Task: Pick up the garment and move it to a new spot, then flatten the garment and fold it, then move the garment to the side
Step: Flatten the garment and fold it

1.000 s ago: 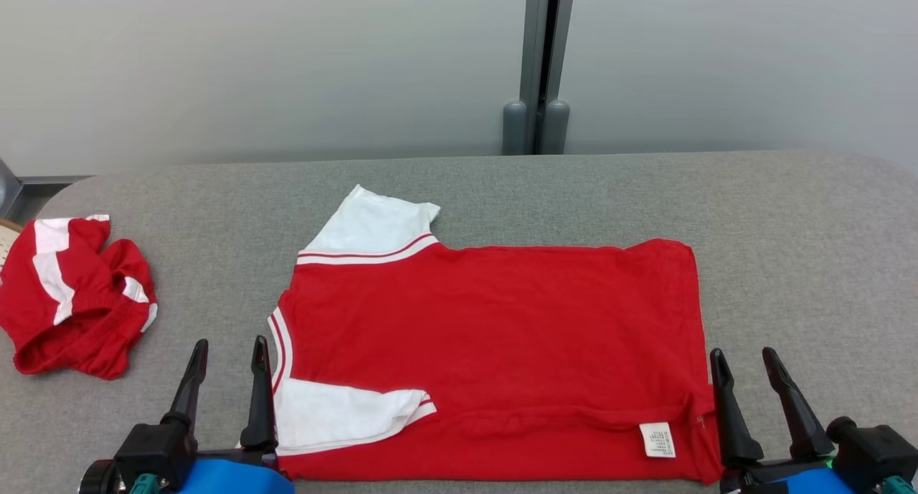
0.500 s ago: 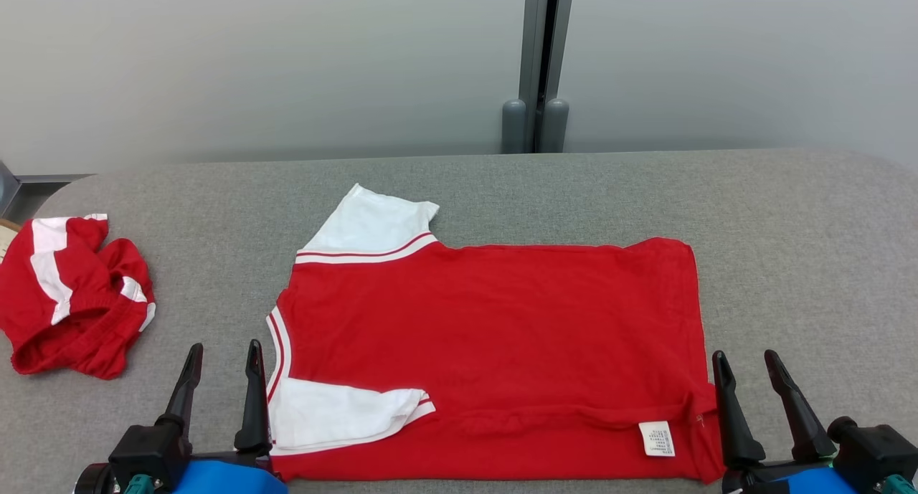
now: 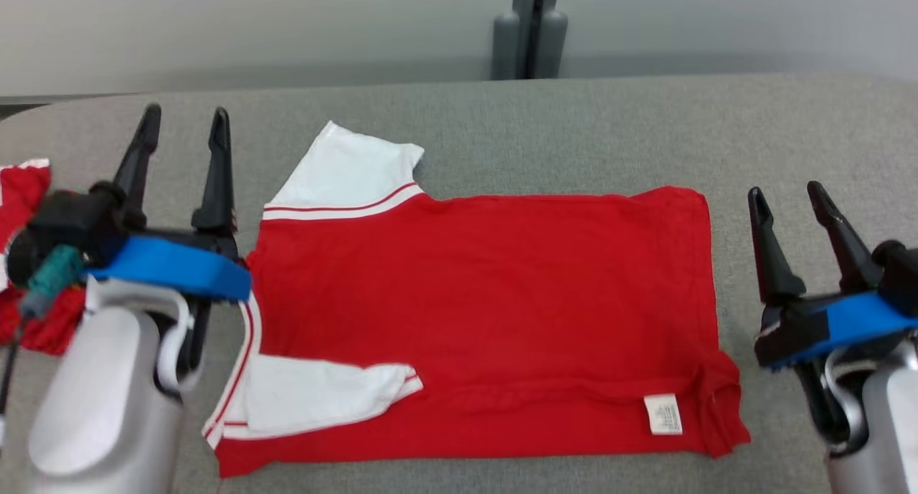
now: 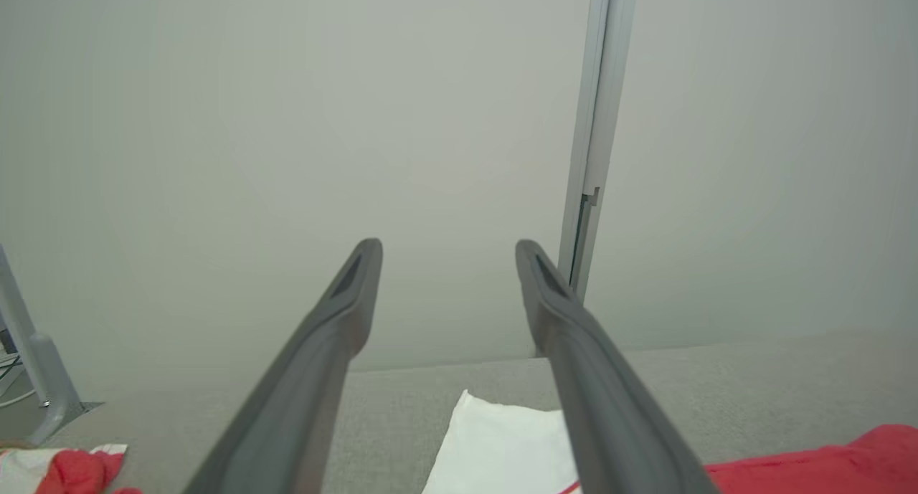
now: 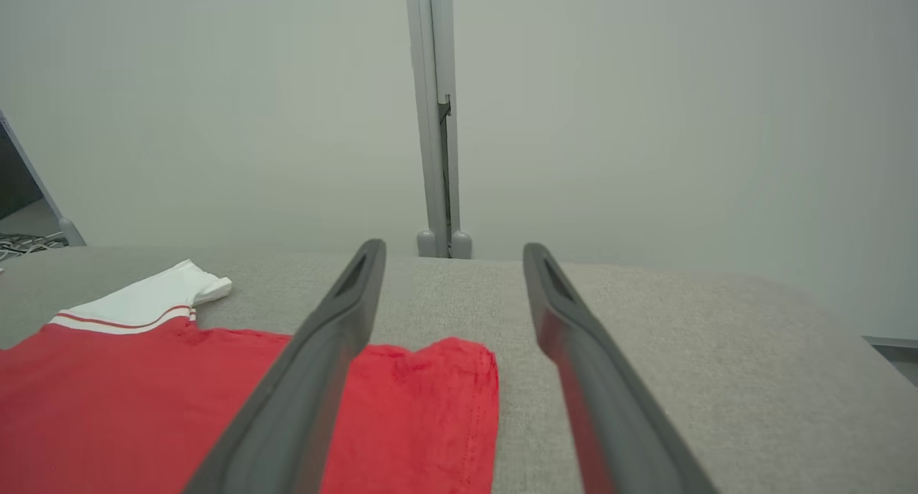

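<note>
On grey felt: flat red garment [image 3: 488, 315] (cotton-like)

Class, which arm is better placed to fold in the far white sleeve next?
Probably left: the open left tool stands beside the far white sleeve of the red T-shirt; the open right tool is off the hem end.

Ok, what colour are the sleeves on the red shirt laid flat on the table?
The sleeves are white, with a thin red stripe at the band; the head view shows it best.
</note>
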Available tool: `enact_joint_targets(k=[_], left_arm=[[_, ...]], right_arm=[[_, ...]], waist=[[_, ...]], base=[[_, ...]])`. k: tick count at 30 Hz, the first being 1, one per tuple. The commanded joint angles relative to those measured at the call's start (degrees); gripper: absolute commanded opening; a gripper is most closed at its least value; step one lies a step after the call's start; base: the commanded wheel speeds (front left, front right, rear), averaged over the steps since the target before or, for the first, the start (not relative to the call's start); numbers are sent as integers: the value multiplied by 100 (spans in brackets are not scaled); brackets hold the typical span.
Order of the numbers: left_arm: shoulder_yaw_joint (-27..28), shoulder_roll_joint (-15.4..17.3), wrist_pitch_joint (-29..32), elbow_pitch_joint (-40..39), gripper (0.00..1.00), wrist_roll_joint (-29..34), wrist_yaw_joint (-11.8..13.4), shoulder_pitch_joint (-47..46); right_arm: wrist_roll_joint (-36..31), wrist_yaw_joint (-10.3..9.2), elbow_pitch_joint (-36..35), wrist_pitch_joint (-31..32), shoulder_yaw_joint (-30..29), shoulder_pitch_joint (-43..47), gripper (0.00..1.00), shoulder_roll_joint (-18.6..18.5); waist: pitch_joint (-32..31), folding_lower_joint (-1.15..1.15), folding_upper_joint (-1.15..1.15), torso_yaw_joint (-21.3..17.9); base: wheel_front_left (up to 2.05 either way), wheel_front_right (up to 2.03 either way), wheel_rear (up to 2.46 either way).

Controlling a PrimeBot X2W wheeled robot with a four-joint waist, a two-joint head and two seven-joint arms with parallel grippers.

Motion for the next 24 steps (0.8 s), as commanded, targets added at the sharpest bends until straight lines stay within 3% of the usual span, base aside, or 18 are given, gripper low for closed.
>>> enact_joint_targets(k=[1,5,13,24], left_arm=[[4,76,129,110,100,-50,-65,-345],[-115,221,558,531,100,-203,-249,-1384],[-563,450,1108,1572,100,-435,-389,-2716],[-1577,859,1623,2965,100,-1225,-389,-3401]], right_arm=[[8,1,89,169,26,-248,100,-97],[33,1,292,579,138,-927,100,-275],[237,1,763,775,505,-1698,100,-416],[730,1,1068,631,1051,-2323,100,-279]], waist=[[267,-1,0,52],[841,-1,0,-68],[1635,-1,0,-348],[2256,-1,0,-857]], base=[[0,0,0],[0,0,0],[0,0,0],[0,0,0]])
